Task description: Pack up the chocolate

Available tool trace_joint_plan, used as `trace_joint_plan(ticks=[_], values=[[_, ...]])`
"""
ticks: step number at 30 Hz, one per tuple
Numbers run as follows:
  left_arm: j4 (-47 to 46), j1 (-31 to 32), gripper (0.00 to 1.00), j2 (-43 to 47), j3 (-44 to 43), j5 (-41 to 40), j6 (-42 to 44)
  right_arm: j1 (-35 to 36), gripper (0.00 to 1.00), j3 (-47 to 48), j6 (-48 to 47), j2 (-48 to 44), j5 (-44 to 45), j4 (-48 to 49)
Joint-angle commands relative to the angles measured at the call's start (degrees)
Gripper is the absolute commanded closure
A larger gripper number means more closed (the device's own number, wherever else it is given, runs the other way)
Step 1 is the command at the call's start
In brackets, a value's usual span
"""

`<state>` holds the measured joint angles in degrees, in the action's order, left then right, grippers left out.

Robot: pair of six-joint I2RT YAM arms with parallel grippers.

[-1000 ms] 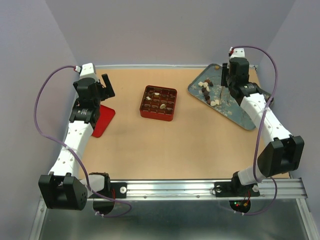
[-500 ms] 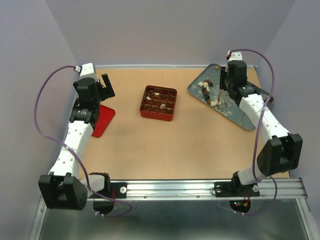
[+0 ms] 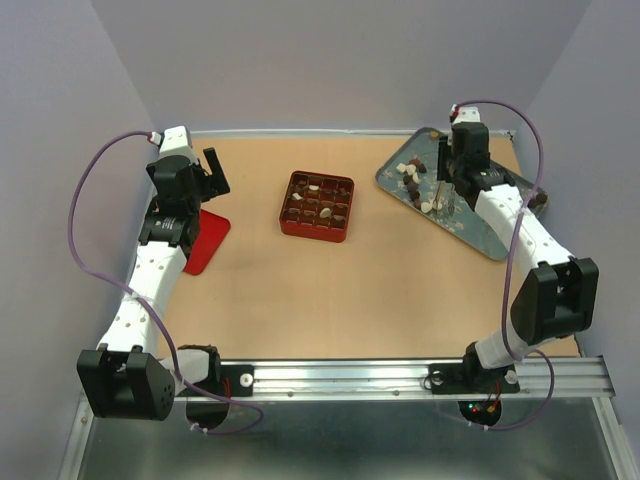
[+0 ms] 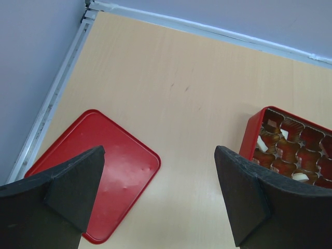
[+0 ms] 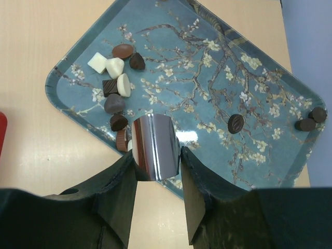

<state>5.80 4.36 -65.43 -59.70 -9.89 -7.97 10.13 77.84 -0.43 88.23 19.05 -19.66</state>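
Note:
Several chocolate pieces [image 5: 116, 78], dark, reddish brown and cream, lie in a cluster on the blue flowered tray [image 5: 207, 67]. One dark piece [image 5: 236, 123] lies alone and two more [image 5: 311, 119] lie at the tray's far right corner. My right gripper [image 5: 157, 166] is shut on the metal tongs [image 5: 154, 145], held above the tray's near edge beside the cluster. From above, it [image 3: 447, 185] hangs over the tray [image 3: 480, 225]. The red gridded box [image 3: 318, 206] holds several pieces. My left gripper [image 4: 158, 192] is open and empty above bare table.
A flat red lid [image 4: 98, 171] lies at the left, under my left gripper [image 3: 210, 170]. The red box [image 4: 290, 150] shows at the left wrist view's right edge. Walls stand close on the left, back and right.
My right gripper with the tongs has come down slightly over the tray. The left arm has not moved.

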Motion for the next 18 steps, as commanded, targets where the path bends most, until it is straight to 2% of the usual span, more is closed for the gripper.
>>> trace_joint_plan(ticks=[1, 18], values=[[-2.6, -0.4, 0.01, 0.8, -0.1, -0.1, 0.2, -0.8, 0.57, 0.6, -0.5, 0.6, 0.2, 3.1], [-2.6, -0.4, 0.01, 0.6, -0.1, -0.2, 0.2, -2.2, 0.58, 0.9, -2.0, 3.2, -3.0, 9.9]])
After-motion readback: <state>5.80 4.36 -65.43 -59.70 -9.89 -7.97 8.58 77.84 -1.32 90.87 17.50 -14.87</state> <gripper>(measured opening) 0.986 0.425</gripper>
